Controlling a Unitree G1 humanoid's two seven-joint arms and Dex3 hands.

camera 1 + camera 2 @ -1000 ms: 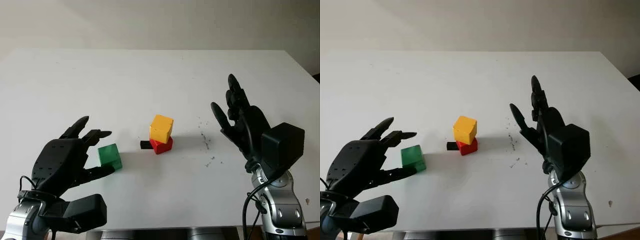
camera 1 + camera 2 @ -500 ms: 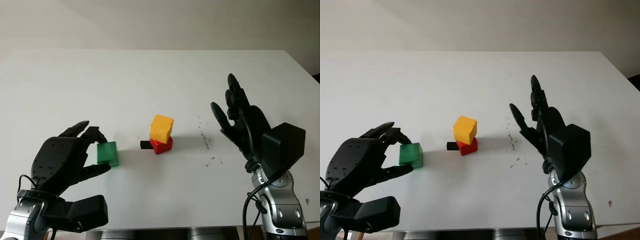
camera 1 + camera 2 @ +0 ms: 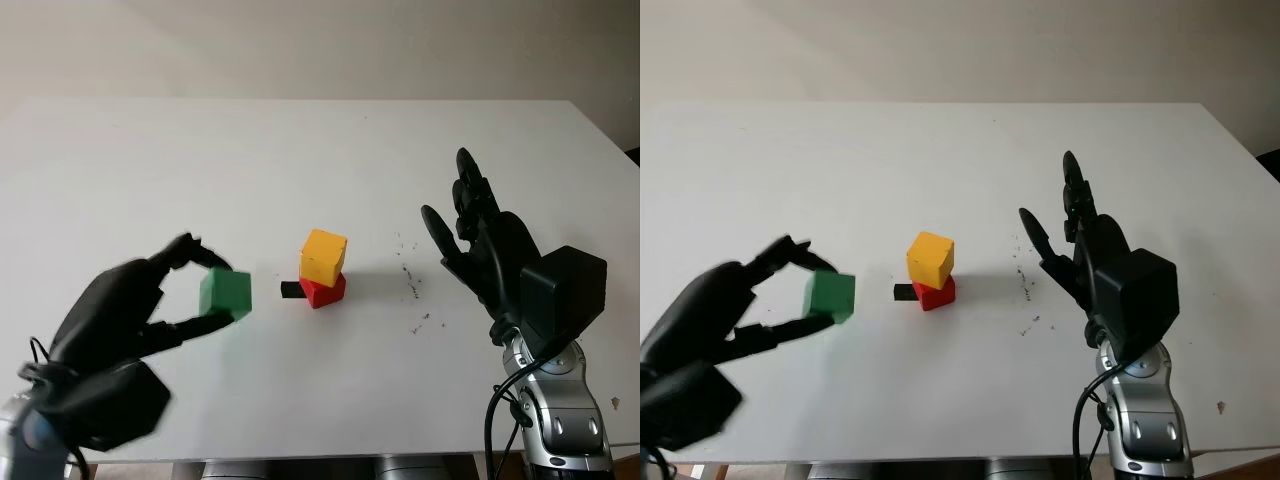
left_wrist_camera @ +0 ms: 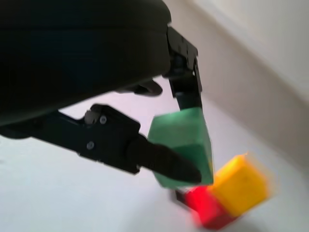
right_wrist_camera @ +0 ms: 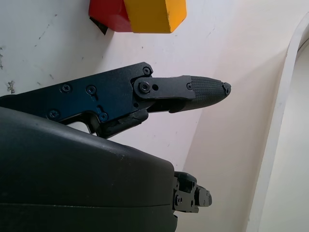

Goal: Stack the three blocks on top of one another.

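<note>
Plain white table against a pale wall, with some small dark specks scattered on the surface right of centre.

Closest to the camera, down at the bottom left, the left hand has the green block pinched between its fingers, one finger over the top and the thumb under the lower edge. The block looks to be off the table, since there's a shadow on the surface below it. It sits left of the other two blocks and clear of them, not touching. In the left wrist view you can see the same grip up close: the green block wedged between the black fingertips, with the red and yellow ones showing just past it.

Over at the bottom right, the right hand is open and holds nothing. It's raised with its fingers pointing up and away, well to the right of the stack, palm turned toward it.

A bit further out, near the middle of the table, the yellow block sits on top of the red block, twisted a little so the edges don't line up. There's a small black thing right against the left side of the red block; can't tell what it is.
</note>
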